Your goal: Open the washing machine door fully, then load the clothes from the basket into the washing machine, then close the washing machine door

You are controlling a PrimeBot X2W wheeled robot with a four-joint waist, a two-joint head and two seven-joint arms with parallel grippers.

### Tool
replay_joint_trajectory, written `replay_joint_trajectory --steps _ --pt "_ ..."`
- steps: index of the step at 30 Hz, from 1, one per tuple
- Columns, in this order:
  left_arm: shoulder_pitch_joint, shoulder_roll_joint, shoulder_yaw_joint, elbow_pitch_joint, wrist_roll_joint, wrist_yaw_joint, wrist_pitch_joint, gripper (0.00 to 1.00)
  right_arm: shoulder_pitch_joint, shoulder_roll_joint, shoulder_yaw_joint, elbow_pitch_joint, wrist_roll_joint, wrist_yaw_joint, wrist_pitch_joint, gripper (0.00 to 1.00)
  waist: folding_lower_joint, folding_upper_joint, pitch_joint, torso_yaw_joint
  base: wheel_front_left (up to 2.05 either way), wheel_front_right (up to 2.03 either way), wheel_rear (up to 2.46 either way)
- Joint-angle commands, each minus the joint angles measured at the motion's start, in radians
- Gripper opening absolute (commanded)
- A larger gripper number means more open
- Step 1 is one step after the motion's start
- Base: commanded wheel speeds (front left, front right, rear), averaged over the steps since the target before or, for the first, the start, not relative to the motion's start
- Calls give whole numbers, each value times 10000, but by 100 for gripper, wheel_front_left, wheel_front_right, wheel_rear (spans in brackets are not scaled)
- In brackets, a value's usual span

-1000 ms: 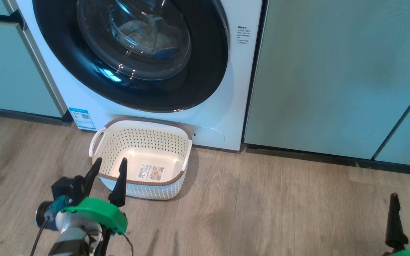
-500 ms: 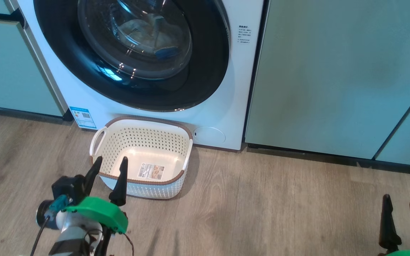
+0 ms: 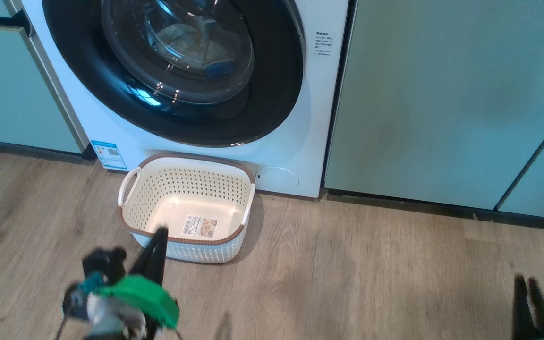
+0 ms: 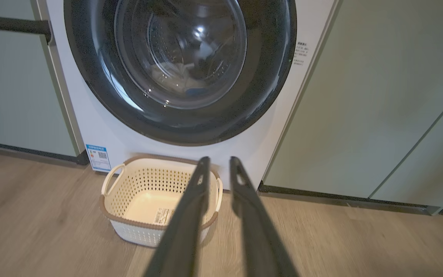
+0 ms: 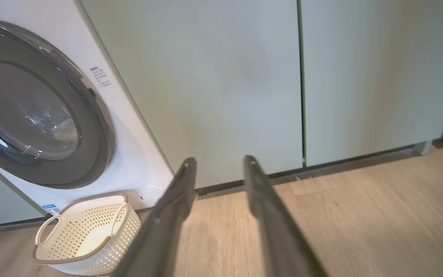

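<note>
Both grippers sit lower in the head view than a second ago, fingers drawn closer together; the left one is now blurred.

- Left gripper [image 4: 219, 159]: fingers a narrow gap apart, nothing between them, closing. Hangs over the floor [image 3: 347, 283] just in front of the basket. Green mount [image 3: 142, 295] behind the fingers in the head view.
- Right gripper [image 5: 220, 159]: fingers apart, wider gap than the left, nothing held. Low right of the head view, well apart from the basket.
- Basket [image 3: 191, 186]: cream, perforated, brown rim, white handles. Stands on the floor against the foot of the washing machine. Paper label [image 3: 199, 226] on its bare bottom; print too small to read.
- Washing machine [image 3: 300, 132]: white, between pale green cabinets [image 3: 442, 94].
- Washing machine door [image 3: 272, 94]: glossy black rim, bulging glass, shut flat against the front.
- Clothes [image 3: 191, 35]: pale heap inside the drum, behind the glass, with a blue piece [image 3: 220, 68].
- Markings: blue sticker [image 3: 109, 155] with QR code, lower left; block of small grey text [image 3: 323, 45] right of the door, unreadable; round flap [image 3: 276, 179] low right.
- By view: left wrist view gives the drum's perforations through the glass; right wrist view gives the seam between two cabinet doors.
</note>
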Motion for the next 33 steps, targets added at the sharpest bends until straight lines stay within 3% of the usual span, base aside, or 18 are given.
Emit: replay_joint_trajectory --steps 1,33 --pt "32 -18 -1 46 -12 0 6 0 8 0 3 53 14 0 6 0 0 0 1 0 0 0 0" --pt "327 -239 331 0 -3150 -3 884 0 -413 -7 -51 408 3016 1 888 0 0 0 84 0 0 0 0"
